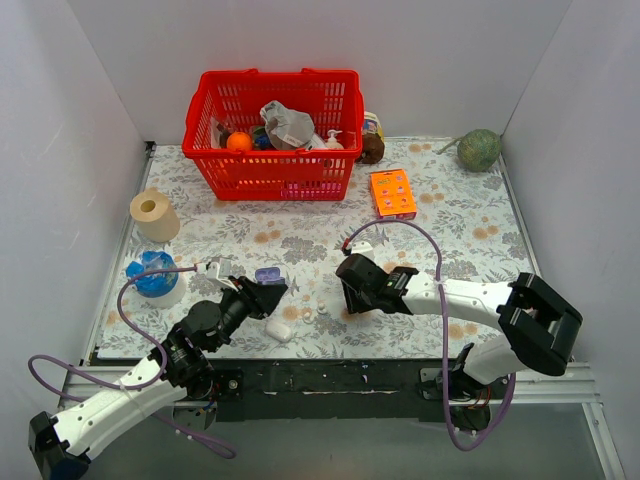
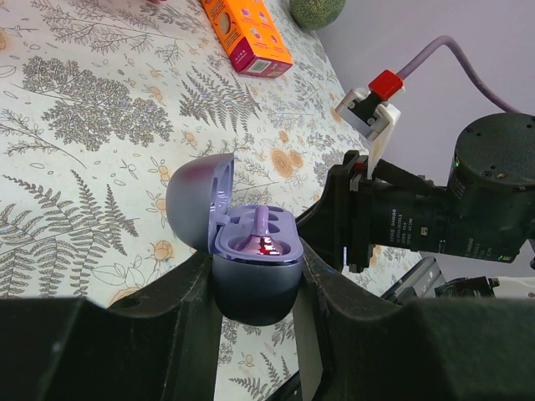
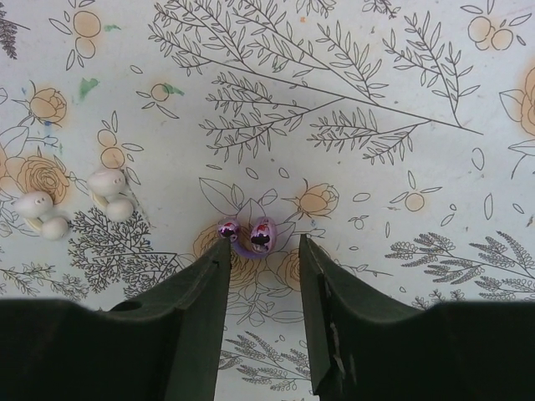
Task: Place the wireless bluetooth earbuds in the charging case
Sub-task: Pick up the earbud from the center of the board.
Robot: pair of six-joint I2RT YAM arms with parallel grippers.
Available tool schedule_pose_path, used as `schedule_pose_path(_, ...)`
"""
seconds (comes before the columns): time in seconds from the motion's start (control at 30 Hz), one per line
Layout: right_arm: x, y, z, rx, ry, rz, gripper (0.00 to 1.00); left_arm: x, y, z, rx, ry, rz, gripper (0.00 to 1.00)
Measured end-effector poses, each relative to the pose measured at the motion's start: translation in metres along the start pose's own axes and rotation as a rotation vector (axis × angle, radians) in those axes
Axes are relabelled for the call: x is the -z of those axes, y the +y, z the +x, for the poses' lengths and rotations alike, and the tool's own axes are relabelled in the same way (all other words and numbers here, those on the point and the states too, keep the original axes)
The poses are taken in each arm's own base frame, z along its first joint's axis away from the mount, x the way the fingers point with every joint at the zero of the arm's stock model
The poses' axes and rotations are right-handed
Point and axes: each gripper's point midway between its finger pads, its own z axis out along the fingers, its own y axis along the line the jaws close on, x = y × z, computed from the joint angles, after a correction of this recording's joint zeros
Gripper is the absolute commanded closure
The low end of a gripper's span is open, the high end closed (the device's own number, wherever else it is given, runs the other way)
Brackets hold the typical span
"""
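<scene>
Hovering over the desk (image 3: 401,125), right gripper (image 3: 262,255) has jaws apart, straddling a purple earbud (image 3: 255,236); left gripper (image 2: 255,288) clamps the charging case (image 2: 255,251), lid open, sockets up. Best to descend centred, close gently, avoid flicking the bud.

Around the purple earbud (image 3: 255,236): bare table (image 3: 351,109) ahead and on both sides; the right pincer (image 3: 262,251) straddles it with fingers spread, leaving a slim gap each side.
Left of that gap: two white buds (image 3: 109,188) lie well clear of the fingers.
Over the charging case (image 2: 251,251): lid swung open leftward, sockets uncovered from above; the left pincer (image 2: 255,280) blocks both flanks.
Right of the case: the right arm (image 2: 418,221) crowds close.
Near edge: a white lump (image 1: 278,330) lies beside the left pincer.
Far table: red basket (image 1: 272,130) and orange box (image 1: 392,193), well away.
</scene>
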Motion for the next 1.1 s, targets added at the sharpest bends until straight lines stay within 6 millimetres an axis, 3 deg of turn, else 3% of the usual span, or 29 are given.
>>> schedule_pose_path(0.37, -0.006, -0.004, 0.005, 0.001, 0.025, 0.019, 0.64, 0.0, 0.001, 0.001, -0.001, 0.004, -0.003, 1.0)
schedule_pose_path(0.67, -0.011, -0.006, 0.006, -0.001, 0.033, 0.019, 0.85, -0.001, 0.001, 0.001, -0.001, 0.003, -0.002, 1.0)
schedule_pose_path(0.8, -0.012, -0.006, 0.004, -0.01, 0.033, 0.009, 0.99, -0.002, 0.0, 0.001, 0.001, -0.002, 0.003, 1.0)
schedule_pose_path(0.87, -0.011, -0.006, 0.004, -0.014, 0.034, 0.004, 0.99, -0.003, 0.0, 0.001, 0.002, -0.01, 0.012, 1.0)
schedule_pose_path(1.0, 0.004, -0.006, 0.004, -0.02, 0.046, -0.019, 0.99, -0.006, -0.003, 0.001, -0.014, -0.05, 0.066, 1.0)
schedule_pose_path(1.1, 0.044, 0.006, -0.016, -0.037, 0.023, -0.091, 0.99, -0.005, -0.026, -0.021, -0.033, -0.16, 0.183, 1.0)
